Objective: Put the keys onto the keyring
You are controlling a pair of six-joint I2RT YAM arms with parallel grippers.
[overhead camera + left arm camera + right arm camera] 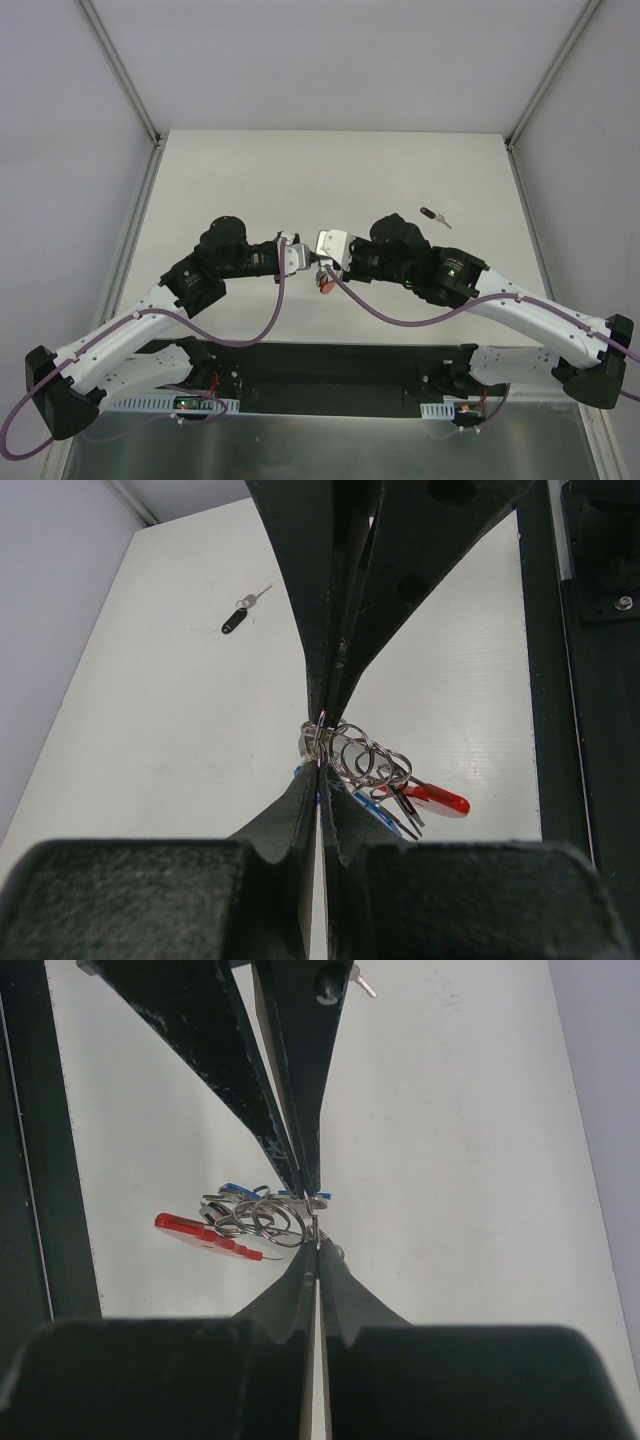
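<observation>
Plain setup here: a matte white bench [250,180] boxed in on 3 sides by pale grey walls [300,60], with bare aluminium posts [120,70] running up from the back corners. The surface is clean, with a bit of glare on it in the wrist views. A black base strip [330,365] runs along the near edge where the arms are bolted, and purple cables [400,315] loop off both arms.

The keyring [365,760] is held up off the bench, right in the middle between the 2 arms. It's a bunch of silver rings with the red plastic band [440,799] hanging off one side. Both grippers meet tip to tip right at it.

The left gripper [320,775] is pinched fully shut. A sliver of the blue-headed key [318,1197] pokes out at its tips, so it looks like that's what it's got, touching the rings. The right gripper [318,1252] is also clamped fully shut, on a silver ring of the keyring. More blue plastic shows in the bunch near the red band, but it's too tangled to sort out.

The black-headed key [431,214] is lying flat on the bench, beyond the keyring and off to its right, well apart from it, and nothing is touching it.
</observation>
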